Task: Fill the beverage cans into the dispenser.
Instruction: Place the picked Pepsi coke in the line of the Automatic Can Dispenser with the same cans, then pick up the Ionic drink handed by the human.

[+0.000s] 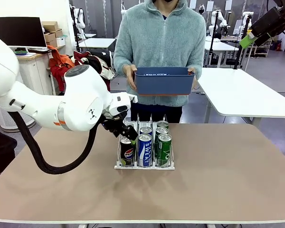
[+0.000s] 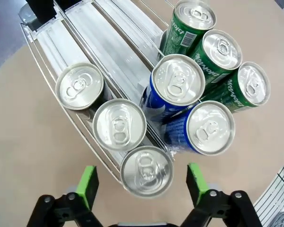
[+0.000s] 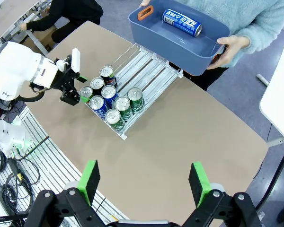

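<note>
The dispenser (image 1: pixel 145 166) stands mid-table, a clear three-lane rack (image 2: pixel 109 47) holding several beverage cans. Its left lane has a black Pepsi can (image 1: pixel 127 153) in front, the middle lane a blue SWEAT can (image 1: pixel 144 150), the right lane a green can (image 1: pixel 164 150). My left gripper (image 1: pixel 125 133) hovers over the left lane. Seen from the left wrist, it (image 2: pixel 142 176) is open, its green pads standing clear on either side of the nearest silver can top (image 2: pixel 146 171). My right gripper (image 3: pixel 144 182) is open and empty, high above the table. One blue can (image 3: pixel 182 23) lies in the person's bin.
Across the table a person holds a blue plastic bin (image 1: pixel 164 80) in both hands, just behind the dispenser (image 3: pixel 146 71). The right arm (image 1: pixel 270 23) hangs high at the top right. Bare table lies to the rack's left, right and front.
</note>
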Robot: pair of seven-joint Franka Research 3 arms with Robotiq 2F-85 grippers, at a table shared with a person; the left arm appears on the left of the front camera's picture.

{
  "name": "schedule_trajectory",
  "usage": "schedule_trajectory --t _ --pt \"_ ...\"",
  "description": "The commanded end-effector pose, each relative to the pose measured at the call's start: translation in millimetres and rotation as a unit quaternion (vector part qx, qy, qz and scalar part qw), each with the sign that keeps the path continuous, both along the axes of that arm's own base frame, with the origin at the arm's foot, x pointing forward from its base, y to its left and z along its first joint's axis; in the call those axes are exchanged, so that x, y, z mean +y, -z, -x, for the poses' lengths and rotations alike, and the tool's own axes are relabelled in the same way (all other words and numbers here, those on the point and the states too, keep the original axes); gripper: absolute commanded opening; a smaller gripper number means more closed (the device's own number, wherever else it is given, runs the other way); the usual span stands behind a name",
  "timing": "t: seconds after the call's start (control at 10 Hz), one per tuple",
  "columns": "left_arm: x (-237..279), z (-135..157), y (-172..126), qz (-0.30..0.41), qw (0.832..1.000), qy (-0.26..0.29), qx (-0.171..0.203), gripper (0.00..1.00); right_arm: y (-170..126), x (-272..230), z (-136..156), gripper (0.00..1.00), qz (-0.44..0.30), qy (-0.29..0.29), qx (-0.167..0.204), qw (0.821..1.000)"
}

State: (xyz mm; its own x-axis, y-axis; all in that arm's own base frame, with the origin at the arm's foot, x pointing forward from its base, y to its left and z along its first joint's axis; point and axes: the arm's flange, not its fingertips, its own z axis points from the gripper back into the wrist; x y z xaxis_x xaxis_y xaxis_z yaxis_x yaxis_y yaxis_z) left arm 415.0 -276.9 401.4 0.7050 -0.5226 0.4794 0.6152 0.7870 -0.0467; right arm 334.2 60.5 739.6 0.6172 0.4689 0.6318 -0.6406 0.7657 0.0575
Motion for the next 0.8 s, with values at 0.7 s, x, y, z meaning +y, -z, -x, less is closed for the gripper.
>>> schedule_trajectory --t 0.7 --pt "5 10 -12 -0.005 1.000 -0.002 -0.004 1.00 0 1 0 1.00 0.000 0.000 0.001 1.000"
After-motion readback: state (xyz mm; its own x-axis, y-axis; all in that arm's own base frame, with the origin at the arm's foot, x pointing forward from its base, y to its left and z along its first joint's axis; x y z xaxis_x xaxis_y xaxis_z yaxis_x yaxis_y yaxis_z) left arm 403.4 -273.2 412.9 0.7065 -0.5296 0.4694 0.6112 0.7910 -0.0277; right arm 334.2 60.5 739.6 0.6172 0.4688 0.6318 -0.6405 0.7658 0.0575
